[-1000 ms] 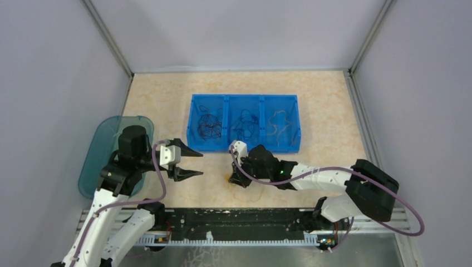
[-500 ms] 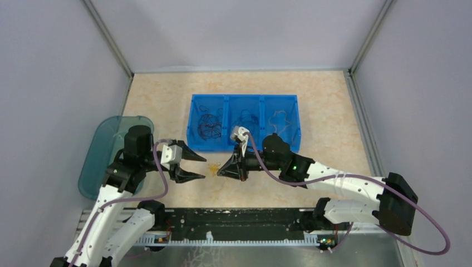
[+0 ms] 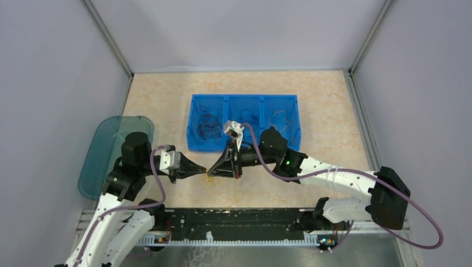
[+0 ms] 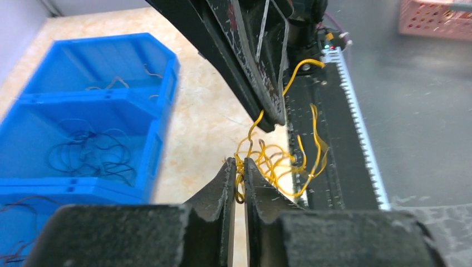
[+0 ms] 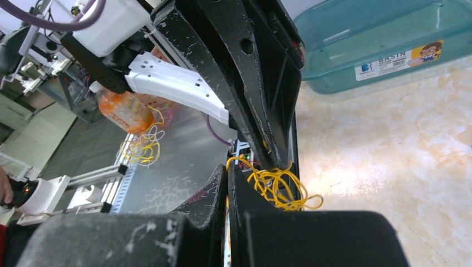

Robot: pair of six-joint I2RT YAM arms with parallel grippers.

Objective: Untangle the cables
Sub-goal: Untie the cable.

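We show the left fingers [image 4: 220,189] and right fingers [image 5: 211,192] both clenched on the yellow cables [image 4: 273,161], just near of the blue bin [image 3: 195,142].

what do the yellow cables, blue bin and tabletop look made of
The yellow cables are probably plastic-coated wire: glossy and holding springy curls. The blue bin looks like moulded plastic: smooth, uniform colour, thin rigid dividers. The tabletop is beige marble-patterned stone or laminate, slightly shiny; which one is unclear.

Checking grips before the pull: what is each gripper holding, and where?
Both hold the yellow cable tangle: left gripper pinches loops at one edge, right gripper another strand.
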